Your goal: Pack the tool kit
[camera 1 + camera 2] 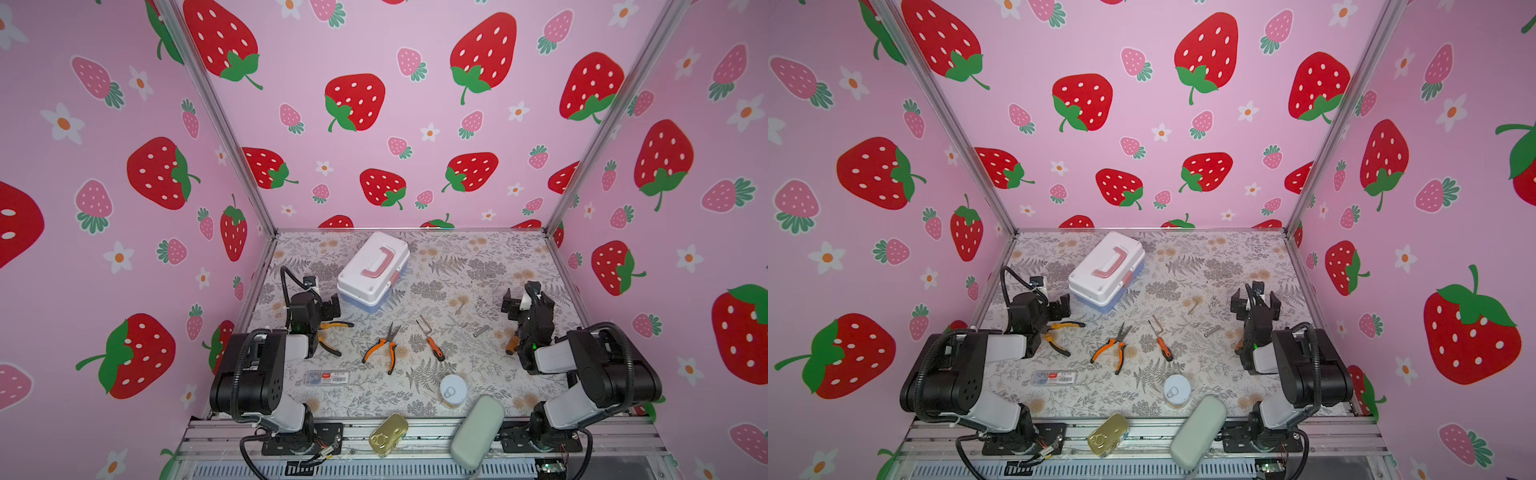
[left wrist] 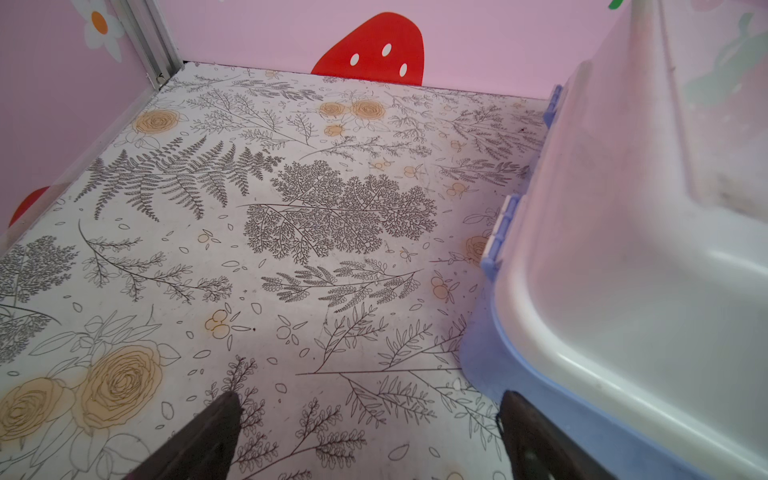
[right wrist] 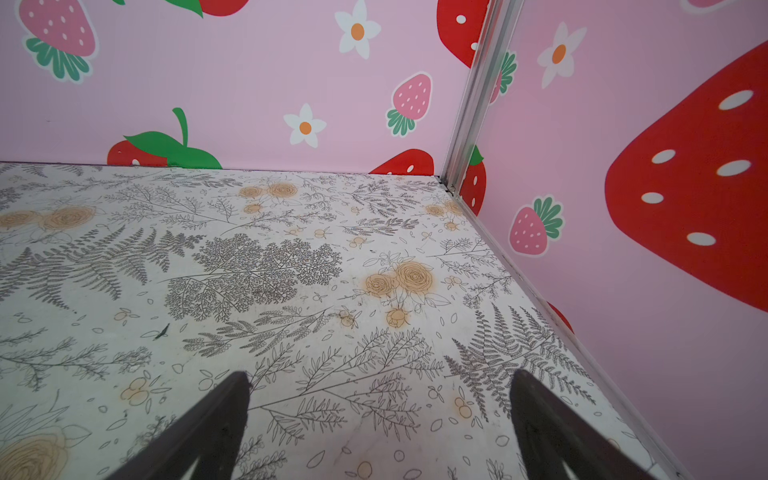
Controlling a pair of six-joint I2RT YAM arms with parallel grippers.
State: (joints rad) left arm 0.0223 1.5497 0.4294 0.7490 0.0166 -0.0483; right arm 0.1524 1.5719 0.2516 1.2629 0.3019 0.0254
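Judging by how things lie, the packing has not begun: every tool is loose on the floral table [image 1: 478,257] and the box is closed. Nearest, at the front rail, lie a gold tin [image 1: 388,434] and a grey-green oblong case [image 1: 478,432]. Just behind them are a round white-lidded can [image 1: 453,390] and, further left, a flat clear case with a red label [image 1: 327,377]. Further in, orange-handled needle-nose pliers [image 1: 384,347] and an orange-handled hand tool with a thin metal shaft [image 1: 432,340] lie side by side at the middle. Yellow-handled pliers [image 1: 330,334] lie partly under the left arm, a wooden-handled tool [image 1: 511,345] is half hidden by the right arm, and small metal bits [image 1: 481,331] lie between. The left gripper [image 2: 368,397] has its jaws spread wide and holds nothing; one finger [image 2: 532,440] is just beside the kit's periwinkle base [image 2: 482,361], and I cannot tell whether it touches. The right gripper [image 3: 382,376] is equally wide and empty over bare table, well apart from the kit. Farthest, left of centre, the tool kit [image 1: 357,274] stands with its white lid down, pink handle [image 1: 380,262] folded flat and pink latch [image 1: 397,277] apparently fastened. Unlatching, lifting the lid, loading the tools and closing all appear left to do
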